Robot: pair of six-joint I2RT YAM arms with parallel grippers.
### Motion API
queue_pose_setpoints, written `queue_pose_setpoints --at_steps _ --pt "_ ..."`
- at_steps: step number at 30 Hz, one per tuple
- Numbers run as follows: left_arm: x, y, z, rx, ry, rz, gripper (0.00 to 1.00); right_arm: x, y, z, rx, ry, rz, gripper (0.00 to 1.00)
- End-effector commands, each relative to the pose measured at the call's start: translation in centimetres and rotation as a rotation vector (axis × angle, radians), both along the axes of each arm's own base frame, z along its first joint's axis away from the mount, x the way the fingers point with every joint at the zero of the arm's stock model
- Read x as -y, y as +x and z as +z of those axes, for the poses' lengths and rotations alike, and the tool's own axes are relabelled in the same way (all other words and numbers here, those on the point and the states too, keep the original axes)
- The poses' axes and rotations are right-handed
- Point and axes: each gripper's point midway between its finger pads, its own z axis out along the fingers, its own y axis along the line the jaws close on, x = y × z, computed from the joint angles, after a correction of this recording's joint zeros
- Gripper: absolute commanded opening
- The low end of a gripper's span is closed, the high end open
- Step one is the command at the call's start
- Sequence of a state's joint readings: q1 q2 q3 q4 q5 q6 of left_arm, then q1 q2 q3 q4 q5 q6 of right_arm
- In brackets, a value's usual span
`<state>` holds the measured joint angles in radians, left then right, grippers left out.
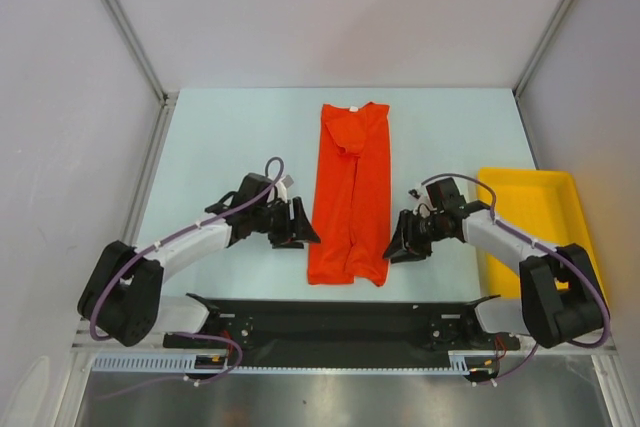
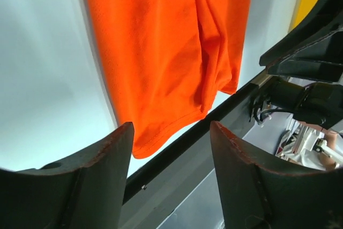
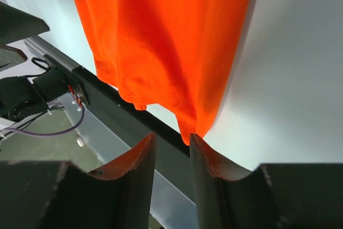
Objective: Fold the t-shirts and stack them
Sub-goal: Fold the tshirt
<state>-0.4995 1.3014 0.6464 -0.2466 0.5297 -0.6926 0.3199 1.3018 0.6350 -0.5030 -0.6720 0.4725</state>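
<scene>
The orange-red t-shirt (image 1: 350,192) lies on the table folded lengthwise into a long strip, neck at the far end, hem toward me. My left gripper (image 1: 303,231) sits just left of the strip's lower part, jaws wide open and empty. In the left wrist view (image 2: 171,127) the shirt's hem corner (image 2: 161,127) lies beyond the fingertips. My right gripper (image 1: 393,245) sits just right of the hem. In the right wrist view (image 3: 172,137) its jaws stand a narrow gap apart with nothing between them. The shirt's hem corner (image 3: 187,127) meets one fingertip.
A yellow plastic tray (image 1: 545,217) stands at the right side of the table, behind the right arm. A black rail (image 1: 340,317) runs along the near table edge just below the shirt's hem. White walls close in the table at the back and sides.
</scene>
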Motion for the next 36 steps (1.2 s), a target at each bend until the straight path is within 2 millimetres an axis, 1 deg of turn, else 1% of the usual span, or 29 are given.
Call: queue_pose_setpoints --at_steps 1,2,3,4,5,6,7,9,11,12,15,17,18,20,22,25,26,27,28,29,30,31,32,33,34,35,36 --pt "0.8 0.3 -0.1 -0.011 -0.008 0.001 0.65 -1.3 0.6 0.7 0.022 0.062 0.015 0.37" --pt "0.3 0.5 -0.6 -0.023 0.033 0.019 0.68 -0.9 0.5 -0.1 0.006 0.018 0.006 0.37" --pt "-0.6 0.2 -1.5 -0.048 0.096 0.041 0.71 -0.6 0.1 -0.8 -0.029 -0.003 0.005 0.39" --pt "-1.0 0.3 -1.9 -0.052 0.124 0.044 0.72 -0.3 -0.5 -1.6 -0.056 -0.020 0.004 0.40" --pt "-1.2 0.0 -2.5 -0.066 0.135 0.045 0.72 -0.4 -0.8 -1.8 -0.064 -0.017 0.010 0.44" --pt "-0.6 -0.1 -2.4 -0.063 0.098 0.028 0.73 -0.6 -0.8 -2.1 -0.051 -0.006 0.014 0.46" --pt "-0.4 -0.4 -2.8 -0.076 0.085 0.018 0.72 -0.6 -1.2 -2.6 -0.064 -0.012 0.013 0.48" --pt "-0.4 -0.8 -4.3 -0.117 0.096 0.006 0.70 -0.7 -1.6 -3.2 -0.060 -0.032 0.027 0.49" --pt "0.1 -1.5 -4.7 -0.140 0.060 -0.022 0.69 -0.6 -2.1 -3.9 -0.079 -0.053 0.044 0.49" --pt "0.6 -1.3 -4.6 -0.121 0.039 -0.029 0.68 -0.6 -2.3 -4.1 -0.082 -0.057 0.052 0.49" --pt "0.3 -1.6 -5.2 -0.131 0.060 -0.023 0.67 -0.7 -2.5 -4.7 -0.095 -0.059 0.062 0.48" --pt "0.1 -2.1 -5.9 -0.164 0.084 -0.027 0.65 -0.8 -2.9 -5.1 -0.109 -0.068 0.069 0.48" --pt "-0.3 -2.7 -6.3 -0.191 0.108 -0.028 0.62 -0.8 -3.1 -5.3 -0.115 -0.072 0.067 0.47" --pt "-0.6 -3.3 -6.5 -0.195 0.120 -0.026 0.60 -1.0 -3.3 -5.4 -0.118 -0.066 0.067 0.47" --pt "-0.1 -3.8 -6.4 -0.202 0.100 -0.030 0.55 -1.3 -3.3 -5.4 -0.125 -0.048 0.055 0.43" --pt "0.3 -4.7 -6.7 -0.241 0.080 -0.051 0.49 -1.3 -3.4 -5.0 -0.121 -0.046 0.052 0.36" --pt "0.2 -4.9 -7.1 -0.253 0.085 -0.054 0.44 -1.2 -3.4 -4.9 -0.118 -0.052 0.051 0.32" --pt "0.3 -4.9 -7.2 -0.256 0.085 -0.056 0.29 -1.2 -3.4 -4.7 -0.107 -0.052 0.055 0.26" --pt "0.2 -4.7 -7.2 -0.248 0.088 -0.061 0.20 -1.2 -3.1 -4.3 -0.092 -0.050 0.064 0.19" --pt "0.3 -4.3 -7.0 -0.237 0.092 -0.057 0.10 -1.1 -2.8 -4.2 -0.076 -0.065 0.066 0.05" --pt "0.0 -4.2 -6.8 -0.236 0.107 -0.051 0.00 -0.5 -3.3 -4.2 -0.106 -0.100 0.068 0.00" --pt "-0.4 -3.7 -6.8 -0.207 0.137 -0.038 0.00 -0.3 -2.4 -3.6 -0.069 -0.128 0.070 0.00" --pt "-0.4 -2.8 -6.1 -0.171 0.153 -0.029 0.00 -0.3 -2.5 -3.1 -0.073 -0.122 0.070 0.00" --pt "-0.9 -2.8 -5.5 -0.153 0.178 -0.028 0.00 -0.3 -2.8 -2.8 -0.088 -0.121 0.066 0.00" --pt "-1.2 -2.3 -5.1 -0.125 0.198 -0.016 0.00 0.1 -2.6 -2.4 -0.089 -0.153 0.029 0.00" --pt "-1.2 -2.0 -4.6 -0.108 0.204 -0.015 0.00 0.4 -2.9 -2.4 -0.109 -0.174 0.022 0.00" --pt "-1.5 -2.2 -4.1 -0.103 0.208 -0.014 0.00 0.9 -4.0 -2.4 -0.154 -0.194 0.026 0.00"
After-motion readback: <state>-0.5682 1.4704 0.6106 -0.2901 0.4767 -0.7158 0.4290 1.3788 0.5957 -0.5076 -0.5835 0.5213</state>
